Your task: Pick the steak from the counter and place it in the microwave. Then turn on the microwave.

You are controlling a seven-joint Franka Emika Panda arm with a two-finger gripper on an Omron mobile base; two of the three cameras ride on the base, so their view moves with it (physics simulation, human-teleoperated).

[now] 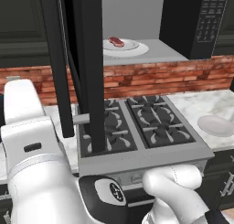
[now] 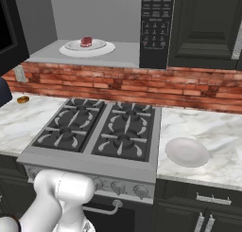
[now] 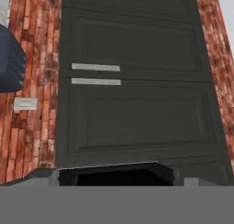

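The steak (image 1: 116, 41) (image 2: 86, 41), a small dark-red slab, lies on the white round plate (image 1: 132, 50) (image 2: 103, 49) inside the microwave (image 1: 208, 22) (image 2: 154, 25). The microwave's dark door (image 1: 89, 58) hangs swung wide open toward me on the left. Its keypad is on the right side of the cavity. The white marble counter (image 1: 217, 102) (image 2: 212, 127) runs beside the stove. My gripper is open and holds nothing. Its hand view faces dark panelled cabinet doors (image 3: 137, 90) set in a brick wall.
A grey stovetop (image 1: 137, 122) (image 2: 99, 129) with black grates sits below the microwave. A white dish (image 1: 215, 125) (image 2: 186, 151) rests on the counter to the right. A small orange-brown item (image 2: 22, 100) lies on the left counter. The brick backsplash (image 2: 142, 82) runs behind.
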